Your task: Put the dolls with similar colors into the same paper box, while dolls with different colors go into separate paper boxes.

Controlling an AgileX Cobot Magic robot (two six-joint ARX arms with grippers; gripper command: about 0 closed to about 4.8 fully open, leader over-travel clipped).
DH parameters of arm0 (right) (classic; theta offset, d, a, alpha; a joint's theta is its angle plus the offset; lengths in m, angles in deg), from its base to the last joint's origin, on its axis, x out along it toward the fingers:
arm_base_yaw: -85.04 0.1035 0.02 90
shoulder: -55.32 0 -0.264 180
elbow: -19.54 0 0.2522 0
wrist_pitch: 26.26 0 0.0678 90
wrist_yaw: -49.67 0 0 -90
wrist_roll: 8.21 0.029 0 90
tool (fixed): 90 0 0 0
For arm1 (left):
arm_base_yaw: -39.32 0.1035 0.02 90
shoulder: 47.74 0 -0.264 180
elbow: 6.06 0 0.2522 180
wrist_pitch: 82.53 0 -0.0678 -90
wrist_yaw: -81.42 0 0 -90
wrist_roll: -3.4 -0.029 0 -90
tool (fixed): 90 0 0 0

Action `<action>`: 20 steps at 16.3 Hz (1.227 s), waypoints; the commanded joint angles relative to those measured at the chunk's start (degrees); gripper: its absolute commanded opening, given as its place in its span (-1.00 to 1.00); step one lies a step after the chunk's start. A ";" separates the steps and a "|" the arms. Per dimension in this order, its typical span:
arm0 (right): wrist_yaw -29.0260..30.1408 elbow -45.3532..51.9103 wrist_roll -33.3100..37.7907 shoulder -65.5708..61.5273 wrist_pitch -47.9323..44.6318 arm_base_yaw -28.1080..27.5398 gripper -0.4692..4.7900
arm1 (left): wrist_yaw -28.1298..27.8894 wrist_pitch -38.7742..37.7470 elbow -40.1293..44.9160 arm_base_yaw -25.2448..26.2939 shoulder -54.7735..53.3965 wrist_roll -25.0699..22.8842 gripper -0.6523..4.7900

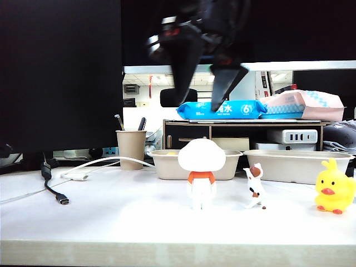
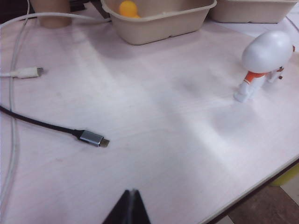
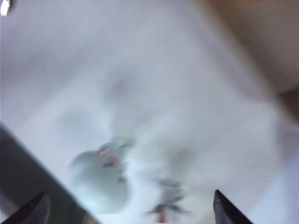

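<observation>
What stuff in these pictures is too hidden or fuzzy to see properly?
- Right wrist view: all motion blur; the big-headed white doll and small white-and-brown animal are smears.
- Exterior view: the open right gripper is blurred.
- Left wrist view: the left gripper is cut off by the edge, so its state is unclear.
- Yellow ball in the left paper box: mostly hidden by the box wall.

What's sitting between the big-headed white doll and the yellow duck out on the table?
In the exterior view, only the small white animal with brown patches stands between the big-headed white doll and the yellow duck; the table is otherwise bare there.
</observation>
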 commanded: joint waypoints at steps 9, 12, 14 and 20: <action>-14.23 6.16 4.55 0.61 1.03 14.43 1.00 | -0.04 0.76 -0.17 -0.02 0.04 -0.09 -0.78; -14.21 6.47 5.22 0.59 1.05 13.33 1.00 | -0.04 0.79 -0.17 -0.02 0.04 -0.09 -0.78; -14.21 7.43 6.01 0.59 1.05 12.63 1.00 | -0.04 0.76 -0.17 -0.02 0.04 -0.09 -0.78; -14.03 14.25 6.14 0.66 -0.24 12.20 1.00 | -0.02 0.76 -0.17 -0.02 0.04 -0.09 -0.78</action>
